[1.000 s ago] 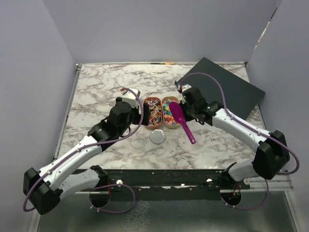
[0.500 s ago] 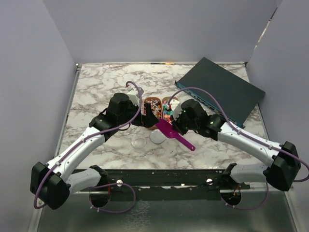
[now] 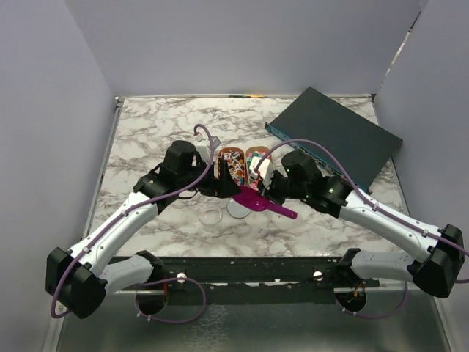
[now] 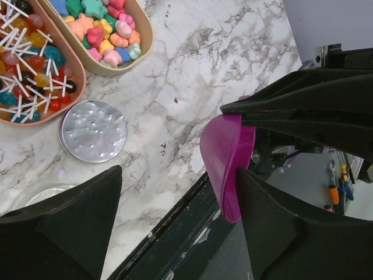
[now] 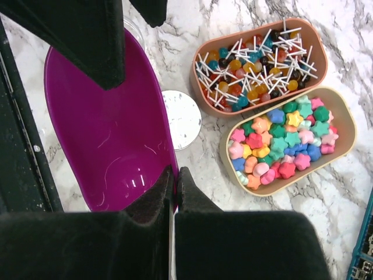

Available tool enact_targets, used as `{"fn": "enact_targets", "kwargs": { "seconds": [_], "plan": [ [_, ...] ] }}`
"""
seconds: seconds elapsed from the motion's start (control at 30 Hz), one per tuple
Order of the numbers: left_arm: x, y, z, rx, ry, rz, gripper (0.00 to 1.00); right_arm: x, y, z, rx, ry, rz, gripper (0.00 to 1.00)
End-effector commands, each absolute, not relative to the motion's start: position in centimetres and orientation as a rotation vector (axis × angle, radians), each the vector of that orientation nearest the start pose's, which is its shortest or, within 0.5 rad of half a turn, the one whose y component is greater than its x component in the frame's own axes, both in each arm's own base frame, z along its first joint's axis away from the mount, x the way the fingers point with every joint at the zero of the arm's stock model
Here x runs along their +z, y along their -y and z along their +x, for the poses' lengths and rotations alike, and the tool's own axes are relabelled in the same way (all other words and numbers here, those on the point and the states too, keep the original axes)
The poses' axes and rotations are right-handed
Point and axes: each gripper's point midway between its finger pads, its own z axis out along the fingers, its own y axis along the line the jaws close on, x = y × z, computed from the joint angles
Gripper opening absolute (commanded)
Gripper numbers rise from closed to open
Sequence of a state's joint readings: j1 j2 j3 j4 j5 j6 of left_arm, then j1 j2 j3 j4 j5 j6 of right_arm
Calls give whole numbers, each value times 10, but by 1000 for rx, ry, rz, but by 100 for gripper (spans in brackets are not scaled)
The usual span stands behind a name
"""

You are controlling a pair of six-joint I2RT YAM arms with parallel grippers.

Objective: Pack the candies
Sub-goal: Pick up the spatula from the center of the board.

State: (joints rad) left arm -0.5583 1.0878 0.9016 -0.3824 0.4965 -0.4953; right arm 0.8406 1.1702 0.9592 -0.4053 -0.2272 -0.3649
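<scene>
Candies (image 5: 285, 146) fill the beige tray (image 5: 342, 114), which sits on the desk (image 3: 146, 132) just beside the lollipops (image 5: 256, 64). My right claw (image 5: 175, 181) is pinched together on the rim of the purple scoop (image 5: 105, 128), whose bowl is empty. From overhead, the scoop's long axis runs roughly 9 to 3 o'clock, bowl toward 9, and the candies lie near, at about 12 o'clock from that bowl. My left claw (image 4: 178, 175) stands apart, gripping nothing, with the scoop's bowl end just beside one finger. I judge the right arm best placed to dip, once it swings the bowl toward 12.
</scene>
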Motion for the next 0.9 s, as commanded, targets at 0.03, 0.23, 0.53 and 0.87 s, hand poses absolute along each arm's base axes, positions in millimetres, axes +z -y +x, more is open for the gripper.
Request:
{"fn": "enact_targets", "kwargs": {
  "seconds": [0.03, 0.23, 0.53, 0.87],
  "plan": [
    [218, 252, 206, -1156, -2256, 376, 73, 206, -286, 214, 518, -1659, -1409, 1],
    [219, 256, 200, -1210, -2271, 394, 57, 214, -288, 221, 498, -1653, -1389, 1],
    [222, 258, 195, -1249, -2272, 397, 27, 222, -294, 227, 482, -1649, -1368, 1],
    [227, 260, 189, -1286, -2250, 435, 0, 238, -298, 233, 482, -1644, -1308, 3]
  ]
}}
